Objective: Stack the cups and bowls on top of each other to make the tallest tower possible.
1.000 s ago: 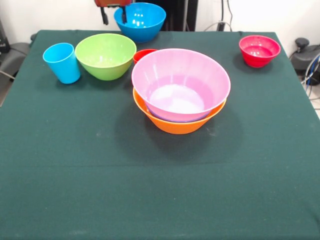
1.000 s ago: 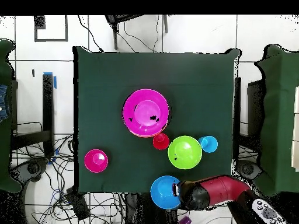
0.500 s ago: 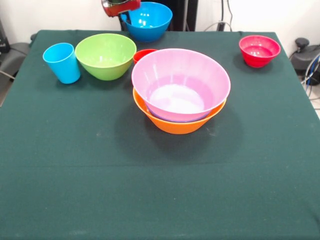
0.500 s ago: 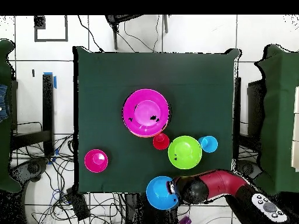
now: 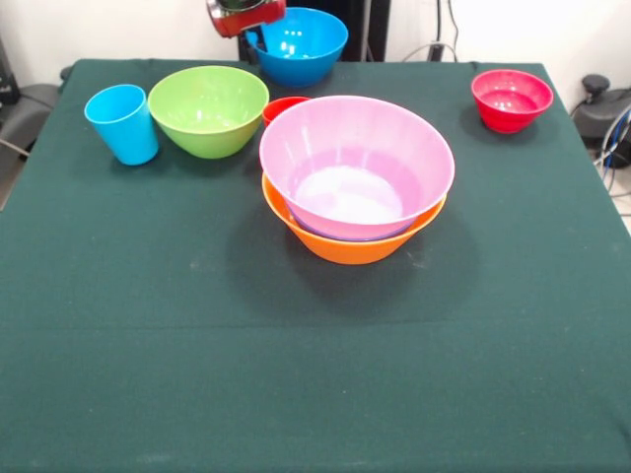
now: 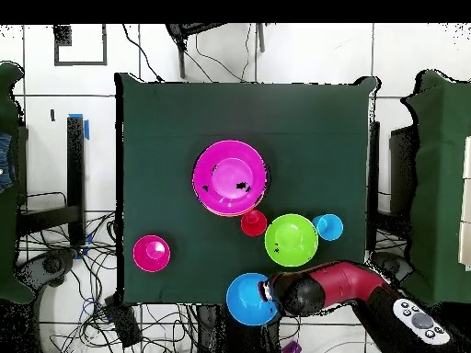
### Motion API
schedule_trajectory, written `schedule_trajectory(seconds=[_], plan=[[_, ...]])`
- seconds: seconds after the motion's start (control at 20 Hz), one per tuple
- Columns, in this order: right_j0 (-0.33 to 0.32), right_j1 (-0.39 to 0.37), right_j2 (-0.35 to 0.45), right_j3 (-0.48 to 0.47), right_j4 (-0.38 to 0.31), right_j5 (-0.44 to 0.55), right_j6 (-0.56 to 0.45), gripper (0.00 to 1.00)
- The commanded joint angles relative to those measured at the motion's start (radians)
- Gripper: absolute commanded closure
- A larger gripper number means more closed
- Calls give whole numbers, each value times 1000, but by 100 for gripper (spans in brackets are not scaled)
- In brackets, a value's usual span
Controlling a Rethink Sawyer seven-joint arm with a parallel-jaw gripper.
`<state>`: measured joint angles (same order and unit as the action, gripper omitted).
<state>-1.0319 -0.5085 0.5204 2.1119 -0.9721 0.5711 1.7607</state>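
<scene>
A: You get only the tip of the gripper (image 5: 246, 15) in the front view, top edge left of centre, against the rim of the blue bowl (image 5: 296, 43). The overhead view gives you the red arm (image 6: 345, 283) reaching in from lower right to that bowl (image 6: 251, 299) at the table's bottom edge.

B: Holding it?

A: Yes. It's at the rim in both views.

B: Tower?

A: Centre of the front view: pink bowl (image 5: 356, 164) nested in the orange bowl (image 5: 351, 235). From overhead you mostly see pink (image 6: 230, 177), only a sliver of orange.

B: Rest?

A: Front view: green bowl (image 5: 208, 109) upper left, light blue cup (image 5: 122, 123) just left of it, small red bowl (image 5: 511, 99) upper right, well apart. Red cup (image 5: 284, 106) mostly hidden behind the pink bowl; overhead shows it fully (image 6: 253, 222), between tower and green bowl.

B: Any labels?

A: None you could read.
</scene>
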Motion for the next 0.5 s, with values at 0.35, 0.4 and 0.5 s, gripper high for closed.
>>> schedule_trajectory(seconds=[0.35,0.4,0.5], plan=[[145,-64,57,-44,-11,-48,10,100],[165,-78,43,-38,-1,-49,45,100],[218,-114,15,-22,35,-48,131,100]])
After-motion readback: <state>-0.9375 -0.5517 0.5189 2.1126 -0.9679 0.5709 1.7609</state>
